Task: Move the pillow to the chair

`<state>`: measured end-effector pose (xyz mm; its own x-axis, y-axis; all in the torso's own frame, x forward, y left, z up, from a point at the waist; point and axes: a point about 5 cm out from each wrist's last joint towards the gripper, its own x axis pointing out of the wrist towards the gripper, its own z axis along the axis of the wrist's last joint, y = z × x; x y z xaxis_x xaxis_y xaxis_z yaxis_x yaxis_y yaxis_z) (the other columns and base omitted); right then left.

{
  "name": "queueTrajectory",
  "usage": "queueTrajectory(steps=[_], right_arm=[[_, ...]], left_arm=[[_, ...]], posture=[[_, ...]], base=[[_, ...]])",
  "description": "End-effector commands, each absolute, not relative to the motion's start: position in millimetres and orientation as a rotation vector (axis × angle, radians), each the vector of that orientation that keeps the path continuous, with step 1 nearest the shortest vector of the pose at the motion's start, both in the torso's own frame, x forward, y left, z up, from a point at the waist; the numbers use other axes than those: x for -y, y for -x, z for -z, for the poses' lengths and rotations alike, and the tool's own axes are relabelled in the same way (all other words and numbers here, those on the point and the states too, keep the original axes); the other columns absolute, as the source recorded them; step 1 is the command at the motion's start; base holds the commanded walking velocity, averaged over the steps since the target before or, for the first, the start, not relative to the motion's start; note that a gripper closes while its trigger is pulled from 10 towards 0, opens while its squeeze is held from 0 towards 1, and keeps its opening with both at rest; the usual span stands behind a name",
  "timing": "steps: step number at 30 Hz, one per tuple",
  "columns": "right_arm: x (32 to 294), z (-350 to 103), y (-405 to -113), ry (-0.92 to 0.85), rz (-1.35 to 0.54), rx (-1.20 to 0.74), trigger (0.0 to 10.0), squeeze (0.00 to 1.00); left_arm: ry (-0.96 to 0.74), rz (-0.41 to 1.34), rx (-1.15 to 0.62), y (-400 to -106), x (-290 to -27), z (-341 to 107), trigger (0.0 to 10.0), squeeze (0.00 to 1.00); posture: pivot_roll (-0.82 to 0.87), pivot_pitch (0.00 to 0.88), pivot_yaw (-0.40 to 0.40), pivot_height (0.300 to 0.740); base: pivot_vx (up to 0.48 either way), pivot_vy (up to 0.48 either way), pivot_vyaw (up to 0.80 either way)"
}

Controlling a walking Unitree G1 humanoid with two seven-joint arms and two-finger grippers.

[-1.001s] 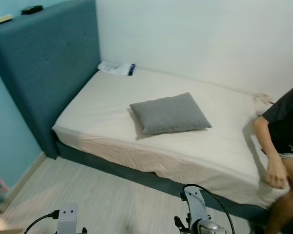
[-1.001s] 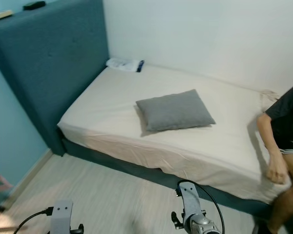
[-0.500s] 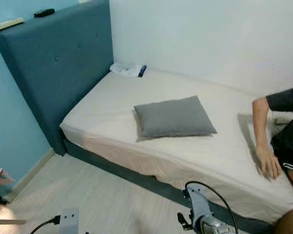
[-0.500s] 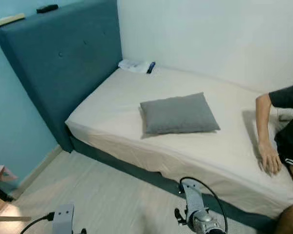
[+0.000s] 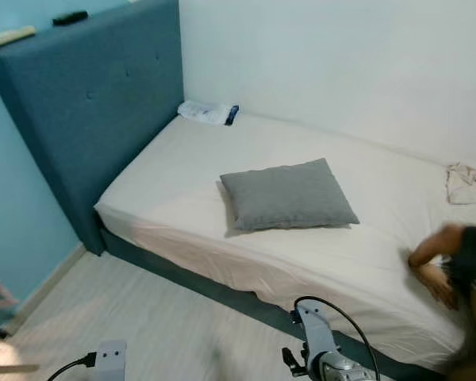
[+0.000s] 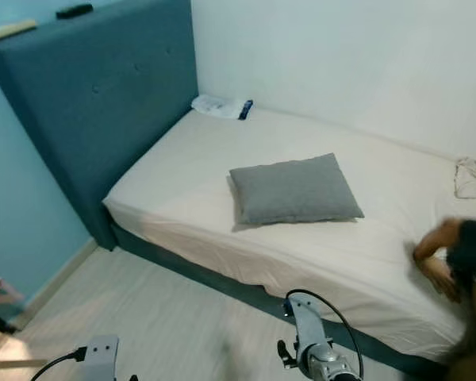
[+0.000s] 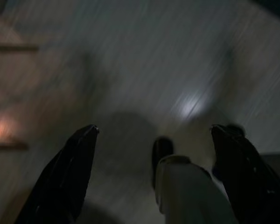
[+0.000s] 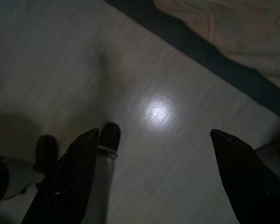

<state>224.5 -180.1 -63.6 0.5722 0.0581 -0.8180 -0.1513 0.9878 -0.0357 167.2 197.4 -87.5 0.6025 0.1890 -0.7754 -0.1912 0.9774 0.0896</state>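
Now — pillow unmoved on bed | person slid rightward, lower | both grippers spread, idle

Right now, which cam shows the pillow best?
Either eye view: the grey pillow lies whole and unblocked mid-bed. The right wrist view catches just the bed's edge above the floor; the left wrist view is dark, blurred floor.

There is one grey pillow on one bed, one crumpled cloth, one white packet by one blue headboard, and one person.
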Motion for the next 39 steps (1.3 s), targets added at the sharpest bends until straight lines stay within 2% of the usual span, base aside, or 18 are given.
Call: queueTrajectory(steps=[1, 9, 15, 25, 29, 32, 39], right_arm=[[178.6, 62.6, -226.4, 0.111, -0.124, -0.946, 10.0, 0.0], [181.0, 62.8, -225.8, 0.123, -0.123, -0.952, 10.0, 0.0], [181.1, 62.7, -226.0, 0.144, -0.139, -0.961, 10.0, 0.0], [178.0, 53.7, -240.0, 0.073, -0.112, -0.892, 10.0, 0.0], [155.5, 24.9, -279.0, -0.065, -0.139, -0.739, 10.0, 0.0], [150.1, 18.5, -286.4, -0.072, -0.155, -0.712, 10.0, 0.0], [139.6, 1.4, -304.3, -0.133, -0.176, -0.643, 10.0, 0.0]], left_arm=[[-0.012, -0.21, -0.921, -161.3, -198.9, 90.0, 10.0, 0.0], [-0.017, -0.198, -0.923, -161.5, -196.7, 90.3, 10.0, 0.0], [-0.021, -0.187, -0.927, -161.4, -195.0, 90.7, 10.0, 0.0], [-0.005, -0.171, -0.925, -164.2, -190.5, 90.3, 10.0, 0.0], [-0.023, -0.143, -0.938, -162.8, -189.1, 91.2, 10.0, 0.0], [-0.025, -0.142, -0.94, -162.2, -189.2, 91.5, 10.0, 0.0], [-0.025, -0.15, -0.939, -161.0, -190.0, 91.8, 10.0, 0.0]], posture=[[-0.02, 0.056, -0.057, 0.74], [-0.03, 0.043, -0.059, 0.74], [-0.03, 0.035, -0.064, 0.74], [-0.05, 0.034, -0.056, 0.74], [-0.06, 0.044, -0.035, 0.74], [-0.06, 0.045, -0.035, 0.74], [-0.05, 0.045, -0.037, 0.74]], base=[[0.398, 0.0, 0.0], [0.398, 0.0, 0.0], [0.399, 0.0, -0.66], [0.0, 0.0, -0.15], [0.0, 0.0, 0.0], [0.0, 0.0, 0.0], [0.0, 0.0, -0.73]])
